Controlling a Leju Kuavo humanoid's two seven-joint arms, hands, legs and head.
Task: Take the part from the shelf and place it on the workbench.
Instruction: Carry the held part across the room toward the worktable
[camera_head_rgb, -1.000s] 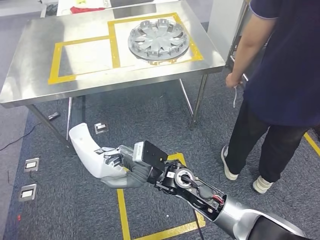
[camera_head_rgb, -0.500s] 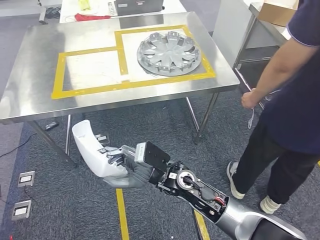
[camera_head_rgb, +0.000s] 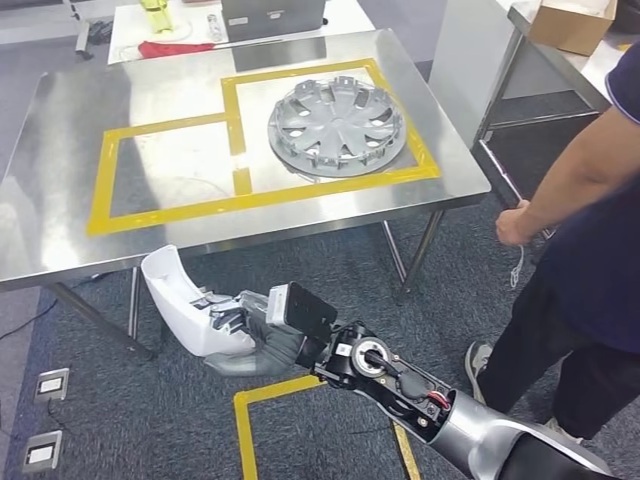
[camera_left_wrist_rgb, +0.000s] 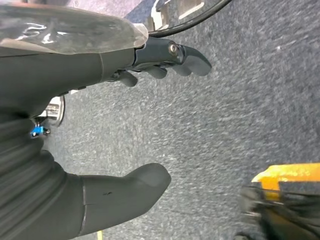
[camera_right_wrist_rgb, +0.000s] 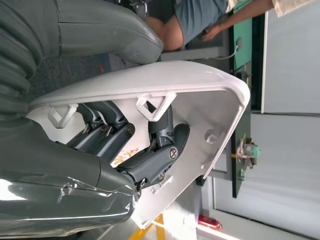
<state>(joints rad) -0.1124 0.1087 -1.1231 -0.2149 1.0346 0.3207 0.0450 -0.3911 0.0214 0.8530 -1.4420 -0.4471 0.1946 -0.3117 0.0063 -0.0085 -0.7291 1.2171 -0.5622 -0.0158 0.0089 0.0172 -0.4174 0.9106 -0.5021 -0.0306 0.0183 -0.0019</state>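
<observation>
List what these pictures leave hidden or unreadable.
- White part: in the head view the right hand covers its near end.
- Person: cut off by the head view's right edge.
- Cardboard box: cut by the top edge.
- Left wrist view: dark blurred shape beside yellow tape, unidentifiable.

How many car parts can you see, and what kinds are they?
White plastic part, held by the right hand: 1
Silver wheel cover on the workbench: 1
Total: 2
</observation>
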